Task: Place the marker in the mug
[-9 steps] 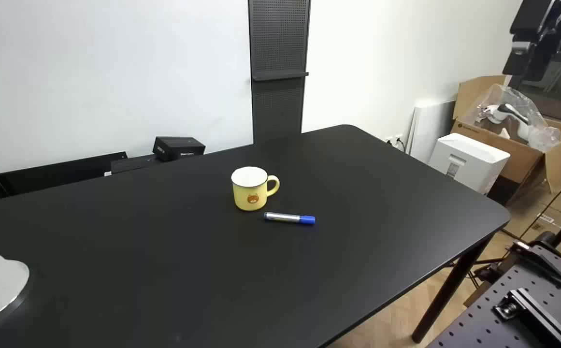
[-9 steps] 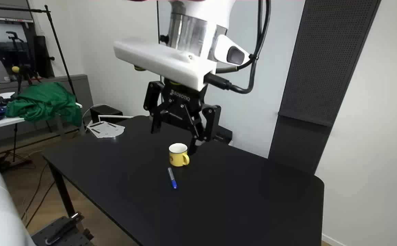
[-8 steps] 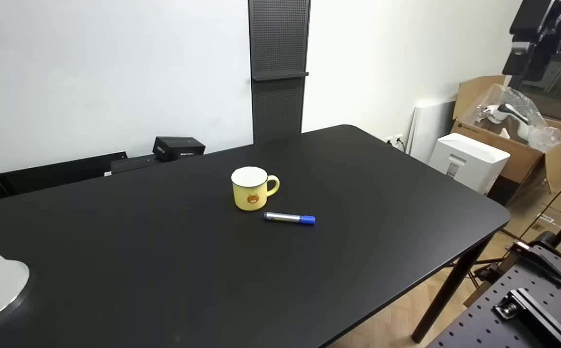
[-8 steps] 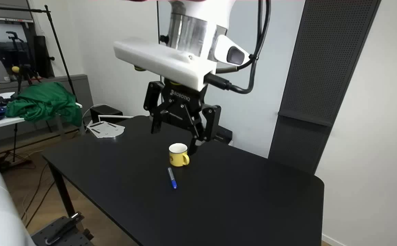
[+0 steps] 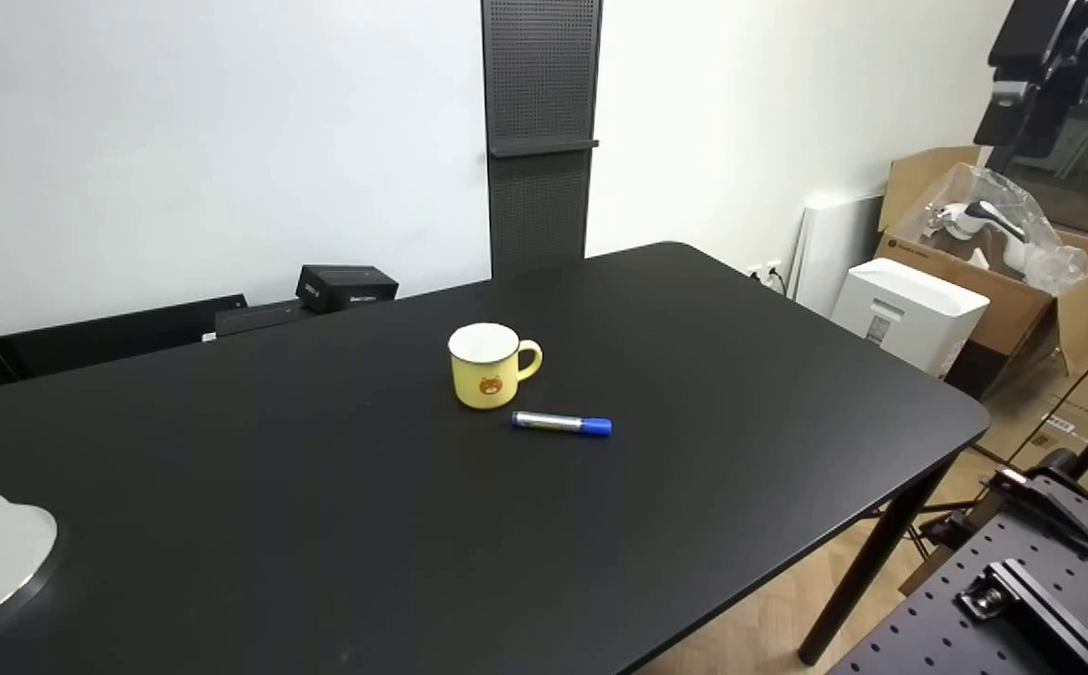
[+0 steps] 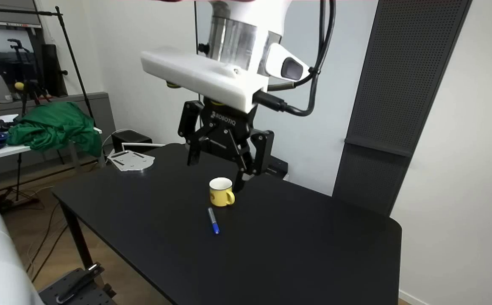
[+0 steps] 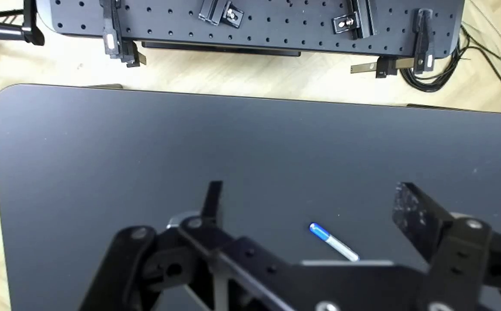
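The marker has a whitish-grey barrel and a blue cap, and lies flat on the black table. It also lies beside the mug in an exterior view. In the wrist view the marker shows between the fingers, farther down on the table. The yellow mug stands upright with its handle to one side and a bear face on its wall. It also shows in an exterior view and is hidden in the wrist view. My gripper is open and empty, held above the table. Its spread fingers show in the wrist view.
The black table bears the mug and marker. A grey metal plate lies at one table edge. Black boxes stand behind the table by the wall. A perforated dark bench stands beyond the table's edge.
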`<state>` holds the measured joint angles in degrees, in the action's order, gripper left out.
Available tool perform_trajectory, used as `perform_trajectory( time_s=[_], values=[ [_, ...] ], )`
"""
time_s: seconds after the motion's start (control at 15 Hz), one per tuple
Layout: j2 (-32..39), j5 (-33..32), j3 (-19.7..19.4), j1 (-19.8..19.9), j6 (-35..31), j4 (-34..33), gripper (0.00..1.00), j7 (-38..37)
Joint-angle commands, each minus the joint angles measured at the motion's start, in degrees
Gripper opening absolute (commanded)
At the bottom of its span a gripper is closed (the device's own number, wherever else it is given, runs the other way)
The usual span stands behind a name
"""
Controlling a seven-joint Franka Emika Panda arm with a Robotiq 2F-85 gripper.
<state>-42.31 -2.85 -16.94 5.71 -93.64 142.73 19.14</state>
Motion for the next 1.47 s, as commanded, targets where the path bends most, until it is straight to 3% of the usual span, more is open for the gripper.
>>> perform_trajectory(
  time_s=[0.0, 0.27, 0.53, 1.07, 1.27, 1.4],
  values=[
    [0.1, 0.3, 0.4, 0.5, 0.1, -0.1, 1.0, 0.3],
    [1.0, -0.6, 0.9, 0.1, -3.1, 0.2, 1.0, 0.7],
    [3.8, -2.9, 3.2, -1.9, -14.9, 2.9, 1.0, 3.2],
    [14.4, -1.4, 9.6, -11.8, -34.8, 8.6, 1.0, 10.2],
    [19.1, -2.3, 12.9, -13.3, -37.2, 7.9, 1.0, 7.8],
    [17.5, -1.5, 12.7, -13.1, -37.1, 9.1, 1.0, 9.1]
  ],
)
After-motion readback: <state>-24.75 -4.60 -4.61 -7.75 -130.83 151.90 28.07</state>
